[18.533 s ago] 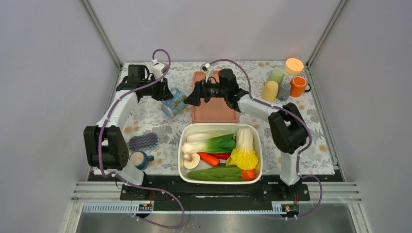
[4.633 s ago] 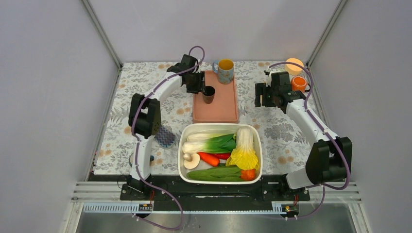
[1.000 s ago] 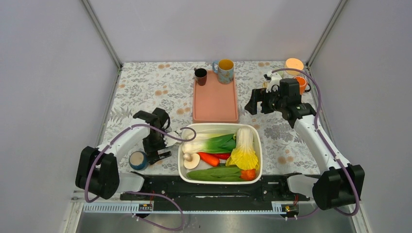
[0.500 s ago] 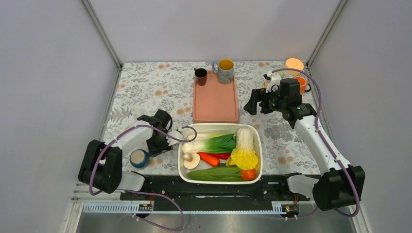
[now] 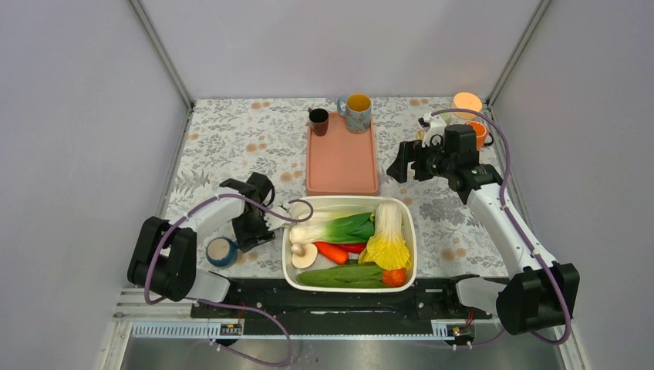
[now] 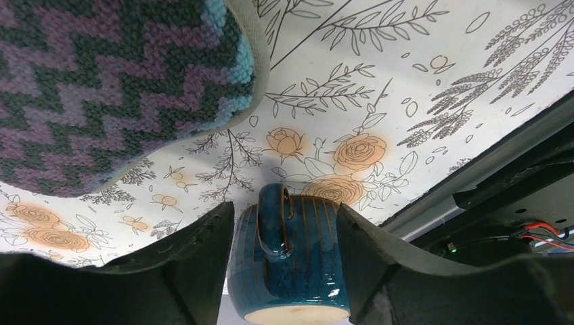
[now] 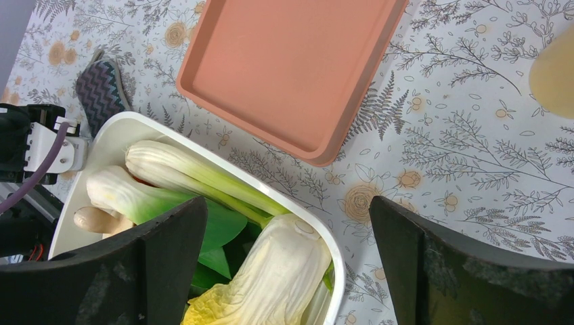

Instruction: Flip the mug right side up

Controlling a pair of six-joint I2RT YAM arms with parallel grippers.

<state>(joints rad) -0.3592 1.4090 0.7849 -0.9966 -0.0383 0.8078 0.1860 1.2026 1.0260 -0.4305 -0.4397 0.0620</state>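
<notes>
Mug: the blue mug (image 5: 221, 251) stood on the floral cloth (image 5: 231, 146) just off the near-left corner of the white tub (image 5: 347, 199), flat cream end up, handle facing the left wrist camera.
Left gripper: the left gripper (image 6: 284, 210) reached out from the tub's left wall with its fingers spread, both on the mug's handle side and close to it. Whether they touched it could not be told.
Right gripper: the right gripper (image 5: 401, 163) hung above the cloth beyond the tub's far-right corner, jaws wide apart with nothing between them.
Edges: the cloth's near edge and the black rail (image 6: 514, 196) ran just past the mug, about level with the tub's near rim.
Zigzag pad: a purple knitted pad (image 6: 101, 88) lay just beside the mug, toward the tub's far-left corner.
Tray: the pink tray (image 5: 342, 166) sat just beyond the tub's far rim, with a dark cup (image 5: 318, 120) and a flowered mug (image 5: 357, 112) at its far end.
Open room: bare cloth stretched left and far-left of the tub, out to the side wall (image 5: 77, 154). A narrower bare strip lay to the tub's right.
</notes>
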